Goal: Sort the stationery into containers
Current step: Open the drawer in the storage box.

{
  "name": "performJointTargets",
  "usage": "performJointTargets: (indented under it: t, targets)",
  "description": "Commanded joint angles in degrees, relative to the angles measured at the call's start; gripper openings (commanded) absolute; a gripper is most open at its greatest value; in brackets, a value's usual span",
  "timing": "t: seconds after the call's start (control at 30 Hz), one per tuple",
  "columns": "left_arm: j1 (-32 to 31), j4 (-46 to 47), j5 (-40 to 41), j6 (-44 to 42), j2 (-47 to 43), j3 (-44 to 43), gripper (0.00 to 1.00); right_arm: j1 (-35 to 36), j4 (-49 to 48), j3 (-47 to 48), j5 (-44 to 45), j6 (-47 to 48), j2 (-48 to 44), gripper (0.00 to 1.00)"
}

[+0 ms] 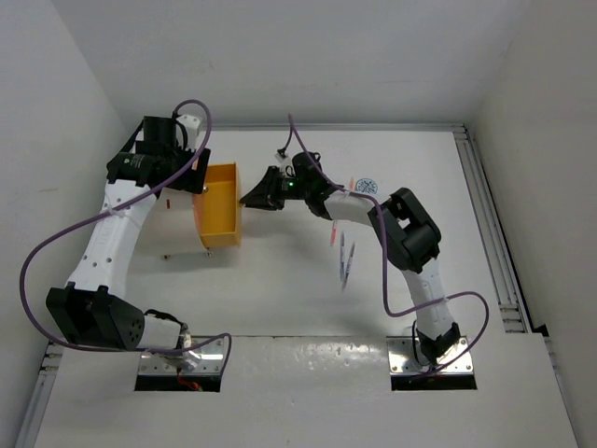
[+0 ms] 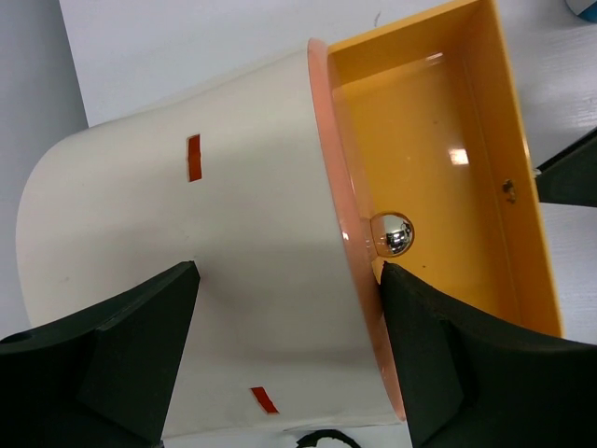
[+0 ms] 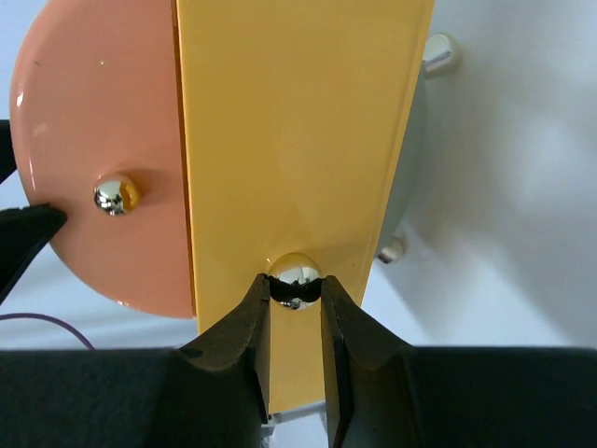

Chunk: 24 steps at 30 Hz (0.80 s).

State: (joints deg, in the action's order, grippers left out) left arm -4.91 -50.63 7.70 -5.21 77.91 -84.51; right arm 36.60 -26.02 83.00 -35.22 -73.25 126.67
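An orange drawer stands pulled out of the cream drum cabinet; the inside of the drawer that I see holds nothing. My right gripper is shut on the shiny knob of the drawer front, right gripper fingers pinching it from both sides. My left gripper hides part of the cabinet from above. The left gripper is open, with its wide fingers over the cabinet's side wall and one fingertip beside the pink lid's knob. Thin pens and a patterned roll lie on the table under the right arm.
The cabinet's round pink lid is left of the drawer front, and two more shiny knobs show to its right. A metal rail runs along the table's right side. White walls close in the left, back and right.
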Motion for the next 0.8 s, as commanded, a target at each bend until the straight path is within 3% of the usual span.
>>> performJointTargets:
  t: [0.0,0.3,0.33,0.47,0.6,0.77]
  targets:
    - [2.1,-0.6,2.8,-1.0,-0.7,0.9,0.84,-1.5,-0.3,-2.1,-1.2,3.0,-4.6,0.00]
    - [2.9,-0.3,2.3,-1.6,-0.9,1.1,0.84,-3.8,1.6,-6.4,-2.0,5.0,-7.3,0.00]
    - [3.0,-0.3,2.2,-1.6,-1.0,1.2,0.84,-3.9,2.3,-6.4,-2.0,5.7,-7.3,0.03]
    - [3.1,-0.2,1.4,-1.8,-1.0,1.5,0.85,-4.1,3.6,-5.6,-2.2,6.3,-6.6,0.42]
    - [3.1,0.0,-1.0,-2.8,-1.3,0.8,0.87,-4.3,5.5,-3.0,-2.0,7.9,-6.1,0.54]
    - [3.1,0.1,-4.9,-3.8,-1.6,-2.3,0.89,-5.7,9.2,-2.4,-1.6,11.2,-7.6,0.55]
